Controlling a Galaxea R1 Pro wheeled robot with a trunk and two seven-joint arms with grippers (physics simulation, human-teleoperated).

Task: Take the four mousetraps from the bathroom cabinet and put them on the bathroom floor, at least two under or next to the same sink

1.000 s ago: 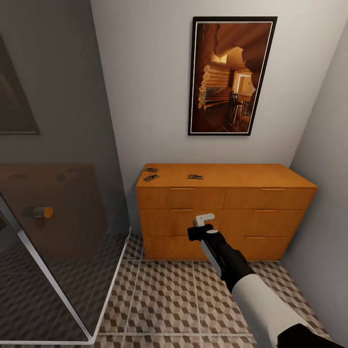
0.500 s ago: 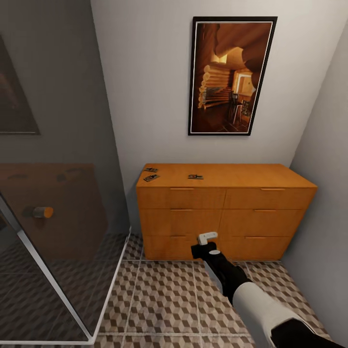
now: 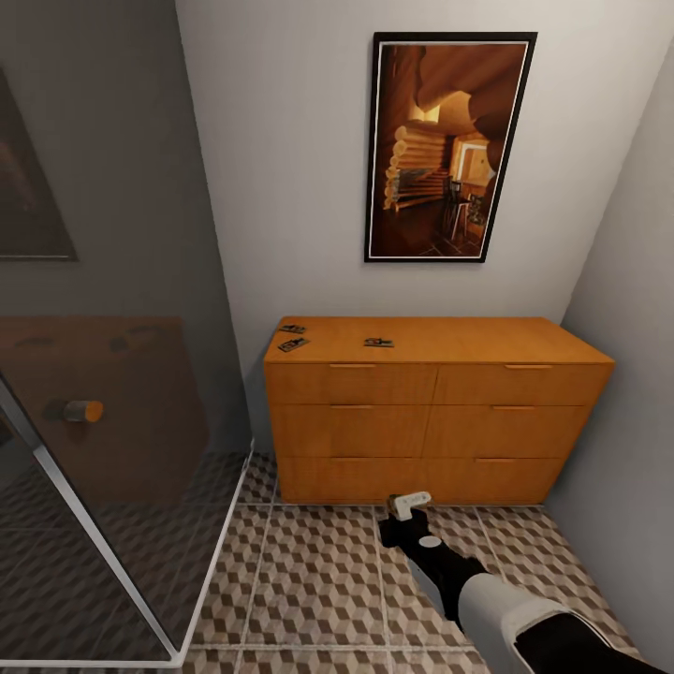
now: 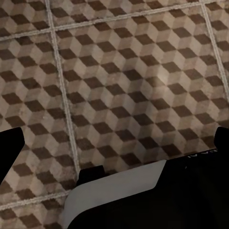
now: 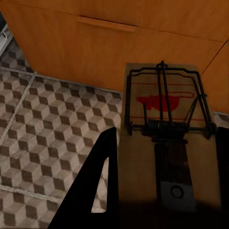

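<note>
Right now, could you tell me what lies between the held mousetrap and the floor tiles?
Nothing shows there: in the right wrist view the mousetrap, held in the right end effector, hangs over bare bathroom floor.

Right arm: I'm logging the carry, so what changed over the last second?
The right tool, shut on a mousetrap, came down from in front of the cabinet's middle drawers to in front of the cabinet's foot, still well above the bathroom floor. The three mousetraps on the cabinet top stayed put, and the camera did not shift.
</note>
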